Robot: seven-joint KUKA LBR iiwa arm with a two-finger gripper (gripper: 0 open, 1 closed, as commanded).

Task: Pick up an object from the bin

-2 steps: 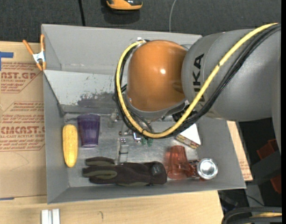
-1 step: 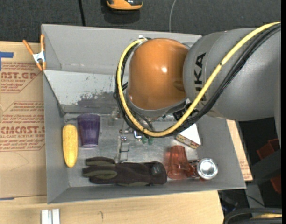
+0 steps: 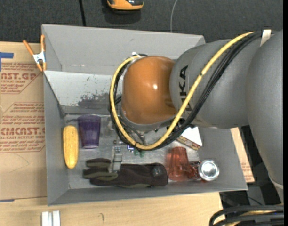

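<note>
My gripper [image 3: 116, 157] reaches down from under the arm's orange cover to the front middle of the bin. Its tip is right at the left part of a dark brown glove [image 3: 134, 174] that lies flat along the front wall. A purple translucent cup [image 3: 89, 131] stands just to the left of the gripper. Further left, a yellow corn cob [image 3: 70, 146] lies lengthwise by the left wall.
A reddish clear bottle [image 3: 179, 165] with a silver cap [image 3: 209, 170] lies at the front right, next to the glove's cuff. A white card-like piece [image 3: 191, 137] pokes out from under the arm. The arm and its cover hide the middle and right of the bin.
</note>
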